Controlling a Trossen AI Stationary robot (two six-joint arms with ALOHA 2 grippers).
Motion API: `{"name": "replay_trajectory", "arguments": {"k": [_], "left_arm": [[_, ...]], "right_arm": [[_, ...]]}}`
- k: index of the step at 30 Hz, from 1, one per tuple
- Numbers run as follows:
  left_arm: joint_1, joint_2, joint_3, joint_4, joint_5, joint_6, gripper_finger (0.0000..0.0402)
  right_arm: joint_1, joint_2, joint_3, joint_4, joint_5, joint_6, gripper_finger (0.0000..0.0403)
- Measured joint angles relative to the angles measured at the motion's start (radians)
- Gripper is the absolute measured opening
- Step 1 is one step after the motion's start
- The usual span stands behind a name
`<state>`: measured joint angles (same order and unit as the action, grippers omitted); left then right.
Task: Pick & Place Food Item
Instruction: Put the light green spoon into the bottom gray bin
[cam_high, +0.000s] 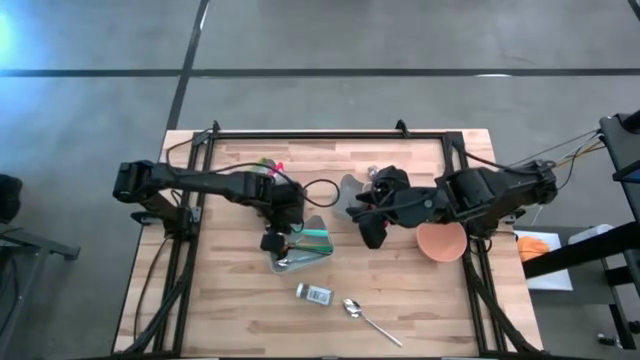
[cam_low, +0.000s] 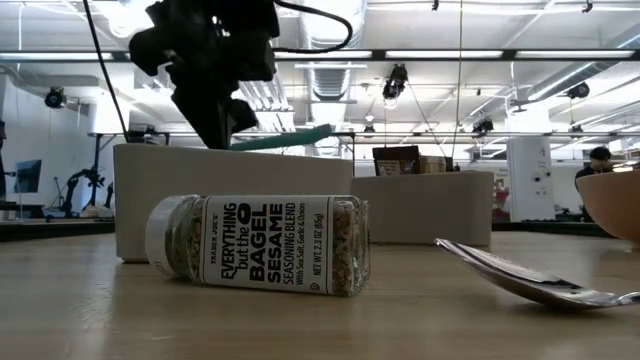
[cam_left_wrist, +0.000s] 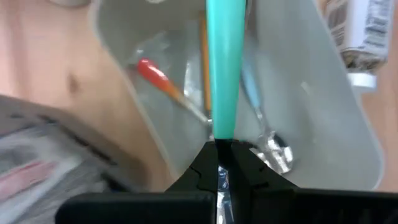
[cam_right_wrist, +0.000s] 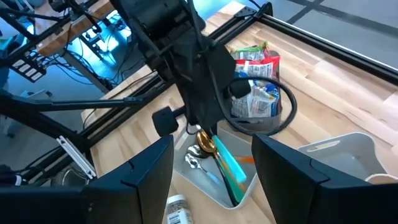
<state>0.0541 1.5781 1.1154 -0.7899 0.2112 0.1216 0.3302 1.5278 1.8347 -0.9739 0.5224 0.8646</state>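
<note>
— Seasoning jar (cam_high: 314, 293): where is it, seen from above?
— Lying on its side on the wooden surface (cam_high: 420, 310), near a spoon (cam_high: 365, 317). The left pincer (cam_high: 272, 240) is clamped on a teal utensil (cam_high: 318, 238) over a grey bin (cam_high: 292, 262). The right pincer (cam_high: 366, 228) hangs open nearby.
— Label, from table level?
— "Trader Joe's Everything but the Bagel Sesame Seasoning Blend".
— Left wrist?
— The bin holds a red-tipped tool (cam_left_wrist: 155, 71) and a small metal spoon (cam_left_wrist: 273, 146).
— Right wrist?
— Snack packets (cam_right_wrist: 255, 81) lie beyond the bin.

Grey floor (cam_high: 400, 35), ceiling strip lights (cam_low: 470, 55), white walls (cam_low: 40, 130)
</note>
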Motion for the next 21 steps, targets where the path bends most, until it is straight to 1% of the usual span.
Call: {"name": "replay_trajectory", "arguments": {"k": [3, 9, 16, 21], "left_arm": [[-0.012, 0.004, -0.033, 0.052, 0.035, -0.044, 0.0006], [-0.034, 0.004, -0.077, 0.063, 0.037, -0.068, 0.0006], [-0.06, 0.004, -0.141, 0.186, 0.045, -0.104, 0.0006], [-0.062, 0.004, -0.178, 0.206, 0.045, -0.104, 0.0006]], "right_arm": [[0.005, 0.008, 0.0, 0.016, 0.0, 0.0, 0.0215], [0.006, 0.013, 0.0, 0.021, -0.003, 0.011, 0.0215], [0.006, 0.013, 0.0, 0.025, -0.003, 0.012, 0.0215], [0.006, 0.013, 0.0, 0.025, -0.004, 0.031, 0.0215]]}}
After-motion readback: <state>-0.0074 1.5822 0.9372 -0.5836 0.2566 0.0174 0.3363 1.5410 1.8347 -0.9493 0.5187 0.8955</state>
